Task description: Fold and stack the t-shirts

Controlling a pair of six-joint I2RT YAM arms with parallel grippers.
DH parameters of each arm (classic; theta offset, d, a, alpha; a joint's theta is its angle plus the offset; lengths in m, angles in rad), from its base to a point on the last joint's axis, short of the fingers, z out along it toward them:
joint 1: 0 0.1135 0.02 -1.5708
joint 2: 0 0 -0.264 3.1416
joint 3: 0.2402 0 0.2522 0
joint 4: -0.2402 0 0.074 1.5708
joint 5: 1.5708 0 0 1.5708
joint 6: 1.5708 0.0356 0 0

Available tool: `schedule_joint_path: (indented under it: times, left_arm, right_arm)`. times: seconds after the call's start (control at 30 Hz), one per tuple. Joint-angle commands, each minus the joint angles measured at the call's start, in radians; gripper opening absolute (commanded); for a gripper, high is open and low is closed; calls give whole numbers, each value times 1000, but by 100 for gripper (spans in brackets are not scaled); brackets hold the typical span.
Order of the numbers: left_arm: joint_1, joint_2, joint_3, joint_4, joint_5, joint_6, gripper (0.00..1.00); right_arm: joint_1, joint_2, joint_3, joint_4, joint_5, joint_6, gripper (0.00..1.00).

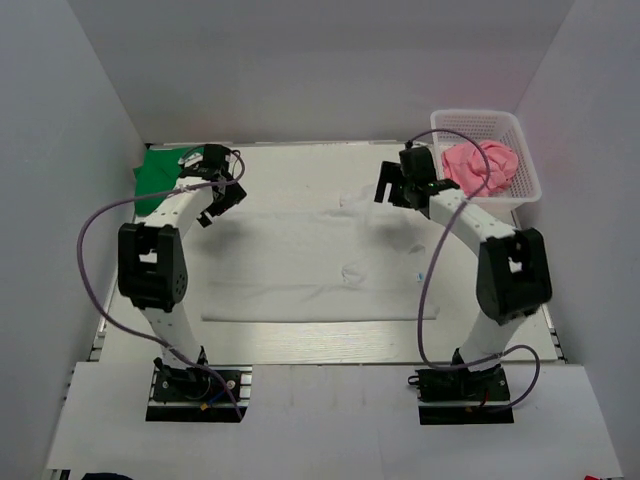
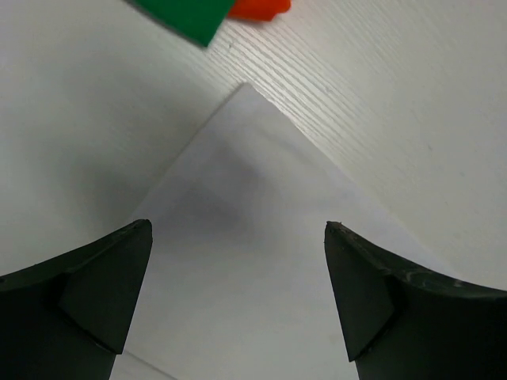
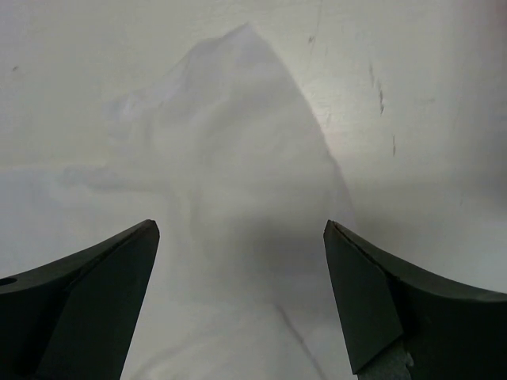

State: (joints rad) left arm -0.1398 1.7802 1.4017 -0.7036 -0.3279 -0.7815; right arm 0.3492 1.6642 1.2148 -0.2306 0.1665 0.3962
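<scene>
- White large cotton t-shirt point(image 1: 320, 265) lies spread flat across the middle of the pale wood-grain worktop point(image 1: 300, 165), its long side running left to right between the 2 arms; a few small wrinkles show near its centre.
- Left end effector point(image 1: 222, 203) hangs over the far left corner of the white t-shirt. In the left wrist view its 2 dark fingers point(image 2: 103, 293) are spread wide with nothing between them; the sharp, flat corner of the white t-shirt point(image 2: 245, 237) points away past them.
- Right end effector point(image 1: 398, 192) hangs over the far right part of the white t-shirt. In the right wrist view its fingers point(image 3: 95, 293) are likewise spread apart and hold nothing; the cloth there point(image 3: 238, 198) is rumpled and narrows to a point.
- Neither set of fingertips touches the cloth.
- Green folded cotton t-shirt point(image 1: 158, 172) sits at the far left corner of the worktop, just beyond the left end effector.
- Orange cotton t-shirt point(image 2: 261, 8) shows only as a sliver, touching the green one's edge point(image 2: 182, 16).
- Pink cotton t-shirt point(image 1: 480, 165) lies crumpled inside the white plastic mesh basket point(image 1: 480, 115) at the far right corner, just behind the right arm's wrist.
</scene>
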Motion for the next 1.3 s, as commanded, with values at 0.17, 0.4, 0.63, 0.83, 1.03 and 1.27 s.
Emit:
schedule_joint_path:
  times: [0.17, 0.4, 0.63, 0.83, 1.03, 1.27]
  left_arm:
    - [38, 300, 328, -79, -126, 71, 100]
    - [39, 505, 468, -116, -79, 96, 96]
    - [48, 499, 386, -67, -25, 108, 58]
    - [48, 458, 299, -31, -14, 108, 15]
    - [48, 437, 324, -27, -14, 162, 0]
    - [39, 349, 340, -36, -62, 174, 0]
  right_arm:
    - [-38, 400, 461, -98, 99, -126, 90]
    - [-56, 593, 669, -111, 48, -158, 90]
    - [-59, 663, 698, -90, 10, -191, 84]
    - [-56, 669, 651, -55, -73, -240, 70]
    - [-73, 675, 652, 16, -143, -290, 6]
    - [-47, 460, 418, 138, -196, -335, 0]
